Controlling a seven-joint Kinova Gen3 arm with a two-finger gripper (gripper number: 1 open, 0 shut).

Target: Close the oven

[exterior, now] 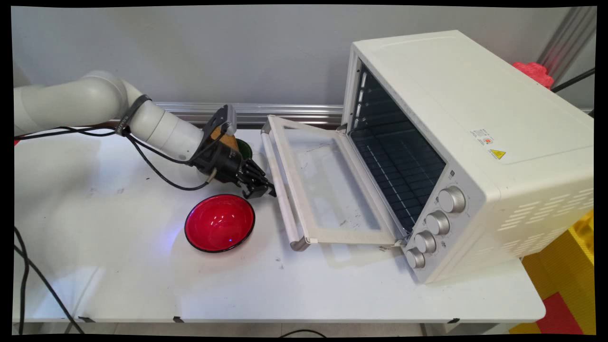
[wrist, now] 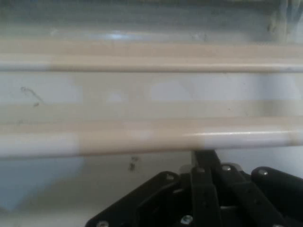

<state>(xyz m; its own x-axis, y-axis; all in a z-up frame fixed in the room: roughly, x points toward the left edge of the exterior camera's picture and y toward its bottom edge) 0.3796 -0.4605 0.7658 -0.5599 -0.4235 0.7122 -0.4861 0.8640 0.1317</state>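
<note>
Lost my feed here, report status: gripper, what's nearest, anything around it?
Gripper shut, empty, beside oven door handle. Oven door down, open. Red bowl just below gripper.

The claw (exterior: 260, 188) hung low beside the oven door's handle (exterior: 281, 190), its fingers closed together; in the hand view their tips met just under the handle. Behind the wrist, a green bowl (exterior: 245, 148) and something tan (exterior: 230, 141) were mostly hidden. The red thing (exterior: 534, 72) behind the oven (exterior: 475, 123) was too cut off to identify.
</note>
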